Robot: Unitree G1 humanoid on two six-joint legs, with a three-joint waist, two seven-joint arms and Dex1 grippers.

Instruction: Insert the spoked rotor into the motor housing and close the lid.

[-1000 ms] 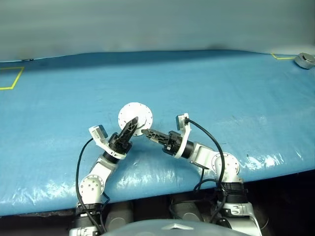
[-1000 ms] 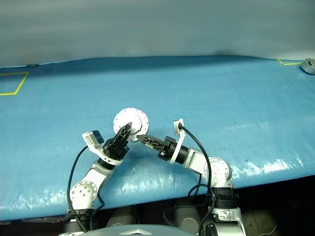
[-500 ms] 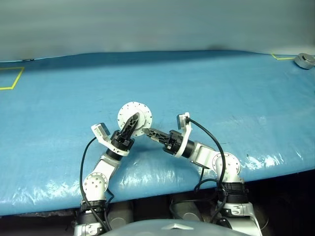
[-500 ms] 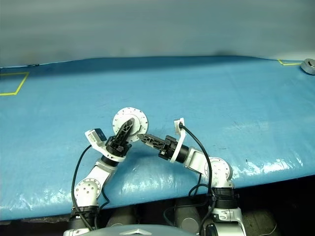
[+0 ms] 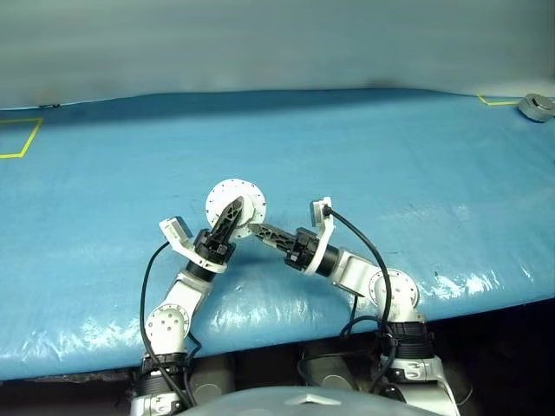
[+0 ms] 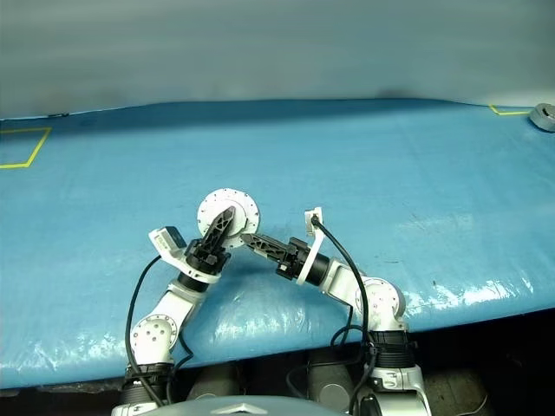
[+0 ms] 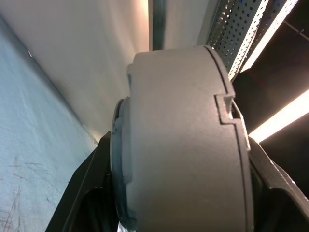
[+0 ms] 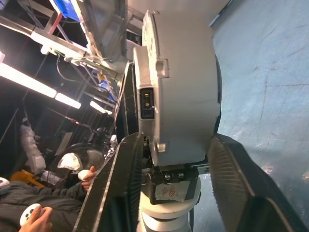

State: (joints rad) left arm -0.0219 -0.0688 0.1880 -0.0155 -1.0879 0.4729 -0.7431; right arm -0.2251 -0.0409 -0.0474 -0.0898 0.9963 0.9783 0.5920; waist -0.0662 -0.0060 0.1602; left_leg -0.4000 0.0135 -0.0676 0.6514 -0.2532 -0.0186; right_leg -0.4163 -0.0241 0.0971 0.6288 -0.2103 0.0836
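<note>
Nearest you: L pincer [image 5: 232, 211] reaches up from the lower left and R pincer [image 5: 257, 230] comes in from the lower right. They meet at 1 motor housing [image 5: 251, 198].

You've got the L pincer clamped on the housing. In the L wrist view its black fingers [image 7: 87, 193] press on both sides of the grey body, across its thickness.

R pincer sits at the housing's lower right edge. The R wrist view shows the housing [image 8: 178, 96] right in front of it, but I can't tell if it's gripping or just alongside.

Housing orientation: it's held tilted, clear of the table [image 5: 390, 165], over the near-middle of the blue sheet. The round pale face w/ a ring of small holes is turned toward your head cam and a bit upward, so its axis runs roughly back toward you, not vertical. It's a disc, so no real long side. A seam w/ a small notch runs round the side wall [image 7: 227, 111], splitting it into 2 sections. Can't tell what's inside.

Farther out:
- 2 yellow tape marks, 1 at far left [image 5: 19, 137], 1 at far right [image 5: 496, 101].
- 1 small grey object [image 5: 537, 106] at the far right corner, well apart from the housing.

R wrist view also catches a person's hands [image 8: 84, 175] holding white controllers.
</note>
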